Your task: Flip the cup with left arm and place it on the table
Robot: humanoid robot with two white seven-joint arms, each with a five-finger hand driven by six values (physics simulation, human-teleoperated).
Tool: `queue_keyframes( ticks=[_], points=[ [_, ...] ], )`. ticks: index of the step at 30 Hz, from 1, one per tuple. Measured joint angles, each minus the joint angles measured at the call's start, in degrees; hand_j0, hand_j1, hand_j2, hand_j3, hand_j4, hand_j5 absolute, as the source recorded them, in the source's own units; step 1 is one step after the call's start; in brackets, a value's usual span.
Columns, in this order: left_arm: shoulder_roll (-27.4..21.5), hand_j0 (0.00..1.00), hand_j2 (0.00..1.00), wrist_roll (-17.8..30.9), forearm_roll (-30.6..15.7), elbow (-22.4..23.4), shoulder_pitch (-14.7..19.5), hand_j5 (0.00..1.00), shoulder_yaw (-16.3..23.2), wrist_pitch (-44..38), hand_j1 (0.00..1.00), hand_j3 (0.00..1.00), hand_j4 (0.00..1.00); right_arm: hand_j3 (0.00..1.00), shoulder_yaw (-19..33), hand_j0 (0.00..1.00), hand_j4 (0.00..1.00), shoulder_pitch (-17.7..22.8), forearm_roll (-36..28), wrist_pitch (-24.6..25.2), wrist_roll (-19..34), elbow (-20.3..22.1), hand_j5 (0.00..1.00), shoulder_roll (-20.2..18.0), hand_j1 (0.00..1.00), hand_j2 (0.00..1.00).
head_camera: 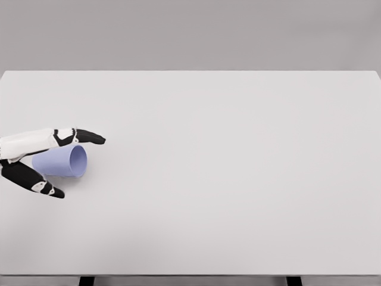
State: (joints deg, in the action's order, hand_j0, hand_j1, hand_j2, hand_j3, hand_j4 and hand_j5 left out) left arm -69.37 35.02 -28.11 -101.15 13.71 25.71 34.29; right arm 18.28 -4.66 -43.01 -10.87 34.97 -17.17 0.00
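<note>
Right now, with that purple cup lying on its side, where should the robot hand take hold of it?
Probably around the cup's round side wall, coming from the left: its open mouth faces right, and the left robot hand already brackets the body.

Left hand [41, 161]: white shell segments showing along the upper finger, black fingers [89, 137] tapering to rounded tips, small white patches showing at the knuckle joints of the lower black finger.

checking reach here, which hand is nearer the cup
Left. The left hand is around the cup, which lies on its side, fingers above and below it. The right hand is not in view.
</note>
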Motion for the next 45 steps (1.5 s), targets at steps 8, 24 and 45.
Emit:
queue_keyframes(
  ticks=[8,24,45],
  points=[
    [0.3,1.00,1.00,-1.8,-4.4,0.0,-1.0,1.00,-2.2,-9.7,1.00,1.00,1.00,1.00,0.0,1.00,1.00,-0.1,0.0,0.0,0.0,0.0,1.00,0.0,1.00,1.00],
    [2.5,1.00,1.00,-4.4,7.6,0.1,-1.6,1.00,-2.6,-20.3,1.00,1.00,1.00,1.00,0.0,1.00,1.00,-0.1,0.0,0.0,0.0,0.0,1.00,0.0,1.00,1.00],
    [3.8,1.00,1.00,-5.8,10.2,4.7,-1.4,1.00,-2.1,-21.9,1.00,1.00,1.00,1.00,0.0,1.00,1.00,0.0,0.0,0.0,0.0,0.0,1.00,0.0,1.00,1.00]
  ],
)
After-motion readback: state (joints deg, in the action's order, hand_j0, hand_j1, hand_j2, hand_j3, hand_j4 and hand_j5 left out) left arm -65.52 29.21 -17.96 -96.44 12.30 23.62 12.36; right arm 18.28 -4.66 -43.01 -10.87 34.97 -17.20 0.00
